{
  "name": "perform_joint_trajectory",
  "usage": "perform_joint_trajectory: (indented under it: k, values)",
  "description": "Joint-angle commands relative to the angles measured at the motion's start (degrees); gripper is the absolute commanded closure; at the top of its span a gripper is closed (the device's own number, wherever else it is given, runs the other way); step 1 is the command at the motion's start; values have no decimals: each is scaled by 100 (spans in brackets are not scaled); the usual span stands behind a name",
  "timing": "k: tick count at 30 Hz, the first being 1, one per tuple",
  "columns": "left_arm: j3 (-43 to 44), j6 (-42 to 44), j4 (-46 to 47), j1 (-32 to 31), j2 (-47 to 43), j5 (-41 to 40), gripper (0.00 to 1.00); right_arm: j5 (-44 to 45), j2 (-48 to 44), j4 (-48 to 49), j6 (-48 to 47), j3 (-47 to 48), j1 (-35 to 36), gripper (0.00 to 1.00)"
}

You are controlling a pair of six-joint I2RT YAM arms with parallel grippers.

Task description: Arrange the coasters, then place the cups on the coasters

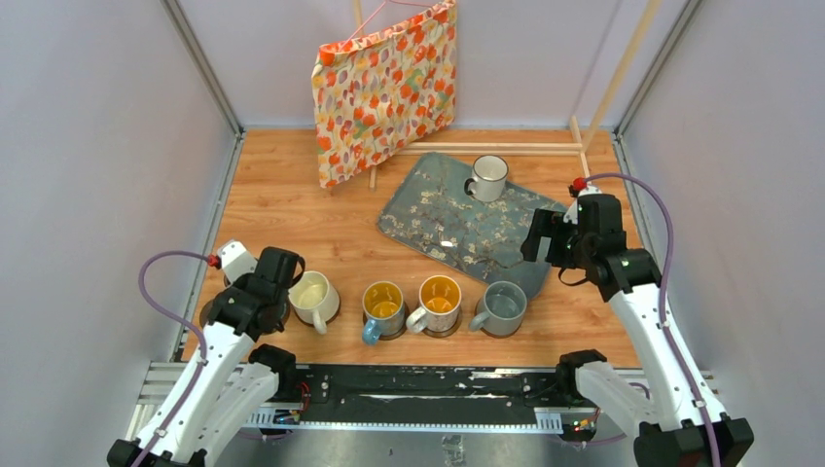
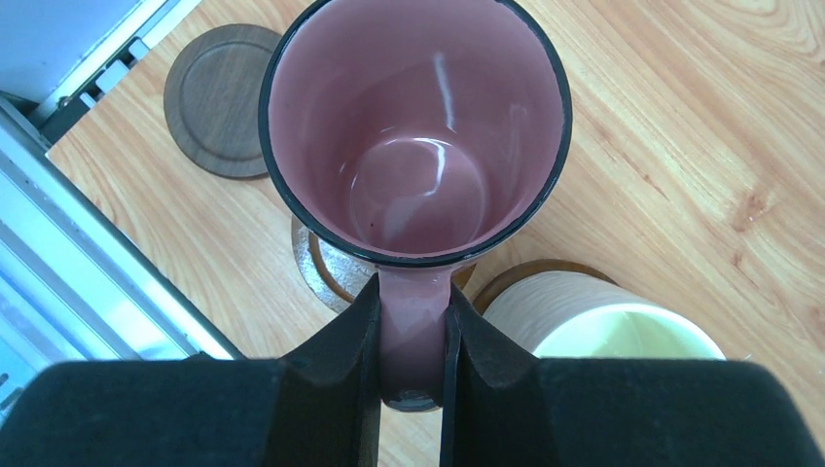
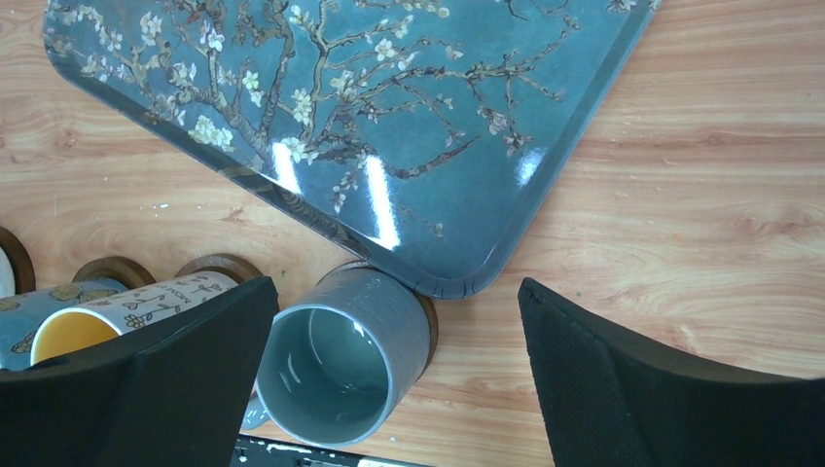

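Spanning the floor of a grey-walled enclosure, the light wooden table (image 1: 292, 204) carries a blue-grey floral tray (image 1: 438, 229) lying askew toward the back right. A white dark-rimmed mug (image 1: 487, 178) stands on the tray's far edge. A floral cloth (image 1: 384, 88) hangs near the back wall. Along the front edge, four mugs stand in a row on coasters (image 3: 115, 269): a cream mug (image 1: 313, 297), a blue-handled mug (image 1: 383, 308), a yellow-lined mug (image 1: 439, 302) and a grey mug (image 1: 504, 307), whose coaster lies right against the tray's near corner. At the row's left end the left gripper (image 2: 413, 336) pinches the handle of the pink mug (image 2: 418, 136) over a partly hidden coaster; whether the mug rests on it cannot be told. A bare coaster (image 2: 219, 97) lies just beside, near the metal rail (image 2: 88, 282). The right gripper (image 3: 394, 311) hovers above the grey mug and the tray corner with its jaws spread wide.
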Motion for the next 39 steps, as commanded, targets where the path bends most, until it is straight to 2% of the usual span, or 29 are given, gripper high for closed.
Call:
perform_joint_trajectory:
  k: [1,8,28,29,32,36,39]
  values:
    - [176,-530,-58,42,-154,-450,100,142,-24,-117,-56,154,125,0]
    - [156,-1148,-483,42,-103,-473,100,119,43,-140,-67,190,203,0]
    - [44,-1515,-666,42,-136,-455,100,433,188,-286,-107,244,490,0]
    - [34,-1564,-687,42,-107,-454,99,438,187,-295,-103,235,492,0]
    - [-39,-1752,-745,42,-20,-397,89,427,196,-310,-106,233,499,0]
    - [-140,-1874,-753,42,-5,-293,89,427,213,-338,-112,261,559,0]
    - [-155,-1921,-770,42,-73,-255,80,432,211,-348,-116,266,600,0]
